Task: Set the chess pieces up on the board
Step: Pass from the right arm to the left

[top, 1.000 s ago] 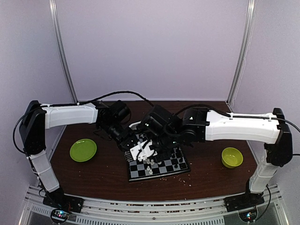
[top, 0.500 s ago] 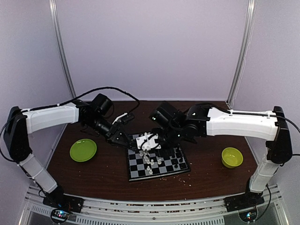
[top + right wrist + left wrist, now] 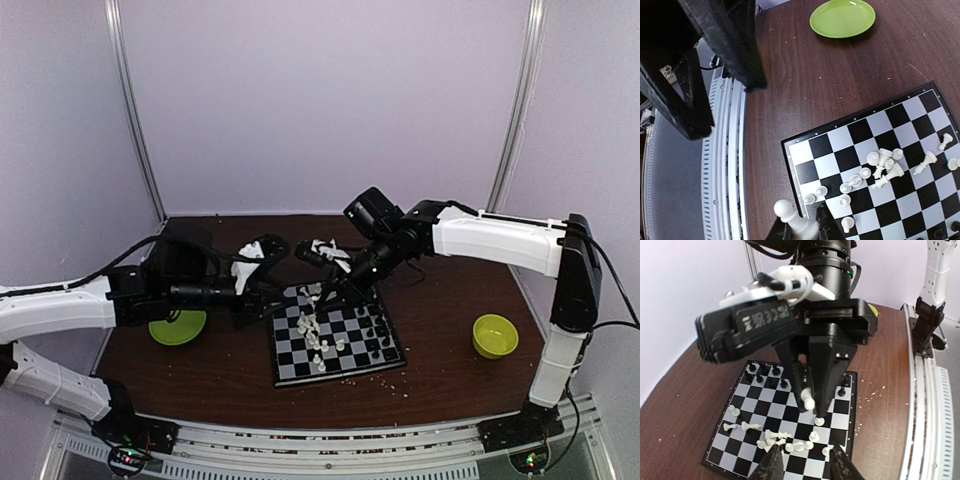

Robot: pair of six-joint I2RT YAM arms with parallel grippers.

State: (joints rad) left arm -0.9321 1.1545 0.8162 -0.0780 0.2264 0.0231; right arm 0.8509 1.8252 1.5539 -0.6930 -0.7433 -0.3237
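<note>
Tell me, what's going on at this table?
Chess setup is under way on a small black-and-grey chessboard. The right gripper pinches a tiny white pawn above the board. The left gripper hangs open and empty by the board's side. Loose white pieces lie jumbled mid-board, some toppled, and small black pieces stand near one end.

Green dishes on a brown counter (image 3: pixel 450 378)
Flat lime plate (image 3: pixel 178 328) at left; lime bowl (image 3: pixel 494 335) at right, well apart; pale crumbs (image 3: pixel 396 379) scattered between, nearer side.
</note>
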